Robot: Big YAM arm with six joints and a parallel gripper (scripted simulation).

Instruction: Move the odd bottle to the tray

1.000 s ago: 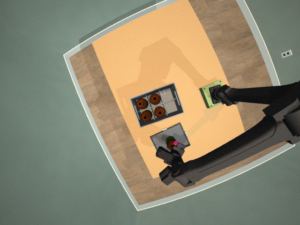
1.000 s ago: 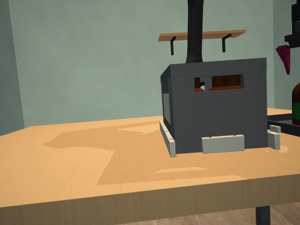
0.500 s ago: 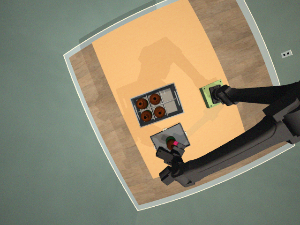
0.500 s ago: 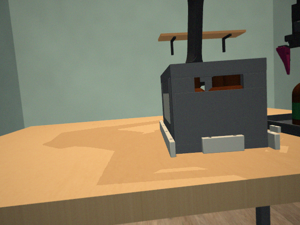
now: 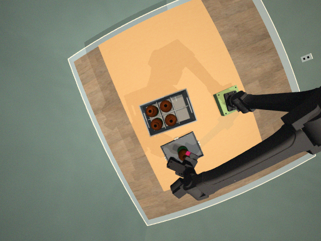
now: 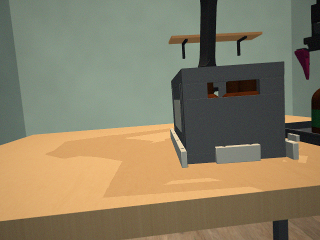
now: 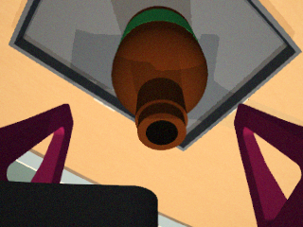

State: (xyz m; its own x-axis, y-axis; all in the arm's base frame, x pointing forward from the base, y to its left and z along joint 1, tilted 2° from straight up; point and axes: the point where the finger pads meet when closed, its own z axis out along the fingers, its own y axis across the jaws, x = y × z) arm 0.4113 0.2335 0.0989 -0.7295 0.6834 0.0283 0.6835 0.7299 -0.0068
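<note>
1 brown bottle (image 5: pixel 183 153) (image 6: pixel 316 113) (image 7: pixel 160 66) with a green band stands upright on the grey tray (image 5: pixel 168 146) (image 6: pixel 299 134) (image 7: pixel 62 71). the gripper (image 5: pixel 185 161) (image 7: pixel 153 113) is spread wide, its pink fingers apart from the bottle (nothing is caught between them). the other 4 bottles (image 5: pixel 165 106) (image 6: pixel 241 87) stand in the dark crate (image 5: pixel 191 103) (image 6: pixel 232 121), each in its own compartment, while the 2 compartments nearest the green base plate (image 5: pixel 219 106) hold no bottle. the tray sits near the crate, on the same table (image 5: pixel 160 65) (image 6: pixel 64 180) (image 7: pixel 166 175).
</note>
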